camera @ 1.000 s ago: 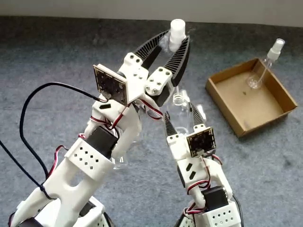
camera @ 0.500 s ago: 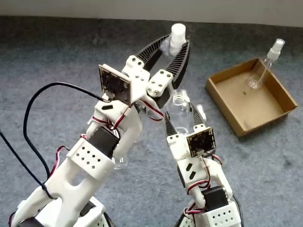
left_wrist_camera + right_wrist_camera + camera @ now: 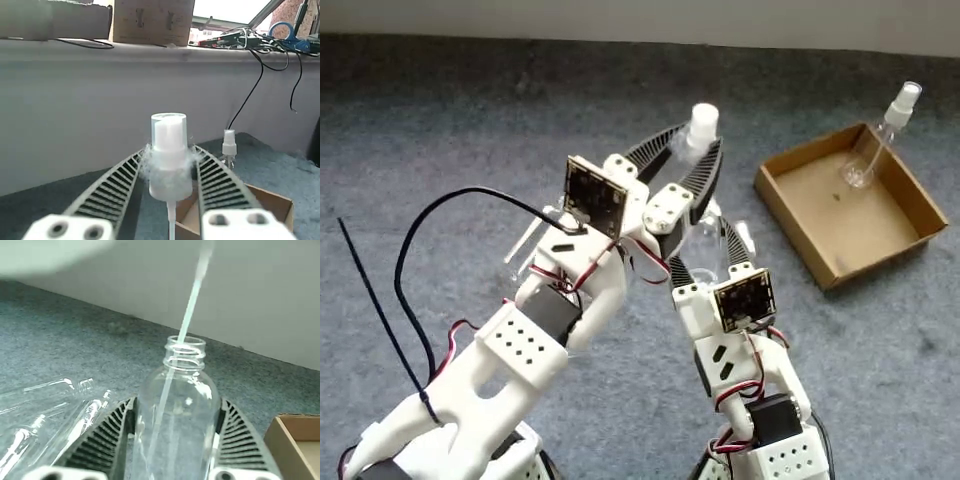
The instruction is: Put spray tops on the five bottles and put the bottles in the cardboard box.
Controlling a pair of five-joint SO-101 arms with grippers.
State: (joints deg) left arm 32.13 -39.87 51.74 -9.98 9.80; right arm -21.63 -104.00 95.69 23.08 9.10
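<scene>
**Plastic spray top held right over the open bottle**

So from where I'm standing, the left hand [image 3: 695, 150] is pinching a white spray top [image 3: 170, 160] between its two ribbed fingers. It's held up in the air, directly above the right hand [image 3: 706, 242]. The top's thin dip tube [image 3: 189, 310] hangs down and already pokes through the neck of the bottle [image 3: 175, 410] below. The right hand has that clear bottle clamped upright between its fingers, just above the grey bench [image 3: 440, 120].

Off to the right sits the cardboard box [image 3: 860, 225], well apart from both hands. One capped bottle [image 3: 880, 140] is already in it, leaning against the far corner.

A few spare bottles [image 3: 47, 390] with no tops lie on their sides on the bench, beside the right hand.
</scene>
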